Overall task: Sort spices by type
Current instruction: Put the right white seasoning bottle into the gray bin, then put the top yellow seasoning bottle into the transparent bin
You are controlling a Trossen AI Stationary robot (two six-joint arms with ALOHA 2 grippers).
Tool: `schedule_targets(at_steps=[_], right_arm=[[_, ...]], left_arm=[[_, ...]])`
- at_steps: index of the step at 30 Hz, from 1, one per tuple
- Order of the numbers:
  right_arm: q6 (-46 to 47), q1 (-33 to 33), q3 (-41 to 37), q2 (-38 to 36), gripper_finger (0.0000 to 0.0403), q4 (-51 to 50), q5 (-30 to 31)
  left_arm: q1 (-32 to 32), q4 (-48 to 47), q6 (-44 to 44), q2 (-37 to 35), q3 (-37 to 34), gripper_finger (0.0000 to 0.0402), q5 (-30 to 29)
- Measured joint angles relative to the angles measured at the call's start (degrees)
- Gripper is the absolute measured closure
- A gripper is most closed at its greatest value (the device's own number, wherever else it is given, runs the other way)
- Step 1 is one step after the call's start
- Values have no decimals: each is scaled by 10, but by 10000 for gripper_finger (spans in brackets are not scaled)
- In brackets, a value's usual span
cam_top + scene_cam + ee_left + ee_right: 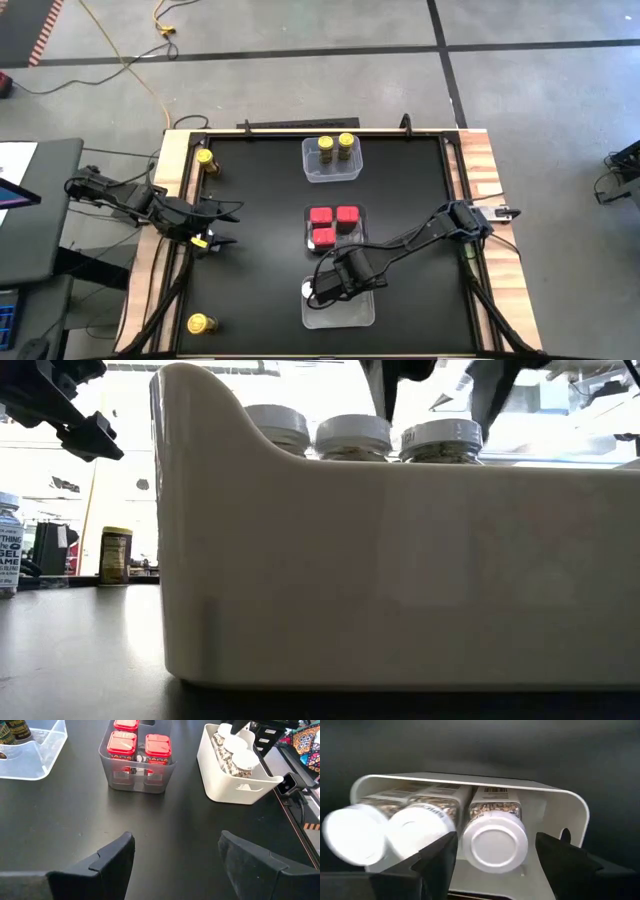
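Three white-capped jars (495, 842) stand in the white tub (340, 312) nearest the table's front edge. My right gripper (495, 851) points down over it, open, one finger on either side of the end jar's cap (440, 432), with a small gap on both sides. The middle tub (137, 775) holds three red tins (333, 225). The far clear tub (333, 165) holds two yellow-capped jars (335, 148). My left gripper (215, 228) waits open above the table's left side, holding nothing.
One loose yellow-capped jar (205, 158) stands at the far left corner and another (200, 323) at the near left corner. The three tubs form a row down the table's middle. Bare black tabletop (260, 190) lies between the tubs and the left arm.
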Motion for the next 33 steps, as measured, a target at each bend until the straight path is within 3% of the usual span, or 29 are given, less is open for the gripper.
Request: schedule_targets(at_steps=[7,33], right_arm=[[-9,13,0,-35,106,0,20],[-135,69,7,-33,114,-92,18]], left_arm=[[0,0,0,0,0,125,0],[0,2,0,0,0,125,0]])
